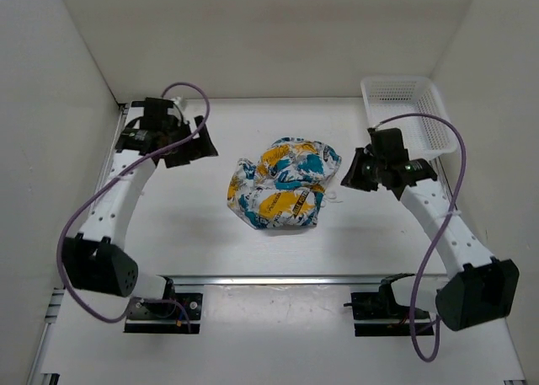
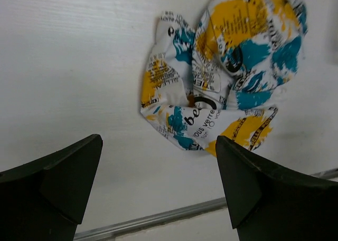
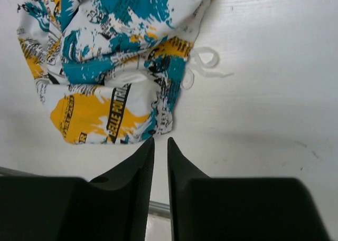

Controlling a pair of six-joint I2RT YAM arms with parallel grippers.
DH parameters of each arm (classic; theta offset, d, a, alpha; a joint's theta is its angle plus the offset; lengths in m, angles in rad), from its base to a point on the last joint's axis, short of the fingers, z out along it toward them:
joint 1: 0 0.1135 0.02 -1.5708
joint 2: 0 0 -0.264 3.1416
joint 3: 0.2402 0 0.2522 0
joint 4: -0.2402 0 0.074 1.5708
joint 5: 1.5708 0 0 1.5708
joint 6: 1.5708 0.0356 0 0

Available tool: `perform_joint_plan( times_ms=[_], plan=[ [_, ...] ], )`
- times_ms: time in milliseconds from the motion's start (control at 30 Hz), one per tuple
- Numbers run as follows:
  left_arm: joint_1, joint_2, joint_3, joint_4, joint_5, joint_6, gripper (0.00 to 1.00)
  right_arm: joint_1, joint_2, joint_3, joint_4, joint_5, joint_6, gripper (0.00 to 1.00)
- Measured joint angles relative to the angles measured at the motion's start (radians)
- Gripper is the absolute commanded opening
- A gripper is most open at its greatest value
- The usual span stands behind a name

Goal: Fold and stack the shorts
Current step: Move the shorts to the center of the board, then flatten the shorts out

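Observation:
The shorts (image 1: 282,183) lie crumpled in a heap at the middle of the white table, white with yellow, teal and black print. They also show in the left wrist view (image 2: 222,72) and the right wrist view (image 3: 105,67), where a white drawstring (image 3: 203,61) trails out to the right. My left gripper (image 1: 195,147) is open and empty, held above the table to the left of the shorts (image 2: 158,146). My right gripper (image 1: 347,179) is shut and empty, just right of the shorts (image 3: 160,141).
A white plastic mesh basket (image 1: 404,115) stands at the back right, behind the right arm. White walls close in the table on the left, back and right. A metal rail (image 1: 278,280) runs along the near edge.

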Motion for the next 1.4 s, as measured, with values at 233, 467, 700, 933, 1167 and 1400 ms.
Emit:
perform_joint_plan(
  times_ms=[233,467,700,933,1167,1400],
  plan=[
    [-0.138,0.271,-0.121,0.048,0.006,-0.020,1.00,0.070,-0.116,-0.220,0.101,-0.057,0.092,0.78],
    [-0.172,0.463,-0.144,0.069,0.008,-0.039,1.00,0.261,0.031,-0.284,0.163,-0.073,0.140,0.92],
    [-0.184,0.568,-0.131,0.108,0.034,-0.063,0.46,0.301,0.212,-0.267,0.296,-0.048,0.170,0.78],
    [-0.196,0.607,-0.074,0.100,0.060,-0.063,0.10,0.312,0.415,-0.113,0.293,0.004,0.143,0.00],
    [-0.144,0.608,0.329,-0.051,0.072,-0.061,0.10,0.281,0.420,0.378,0.085,0.146,0.007,0.00],
    [-0.062,0.477,0.761,-0.127,0.088,-0.066,0.10,0.193,0.304,0.802,0.016,0.209,-0.139,0.00]
  ],
)
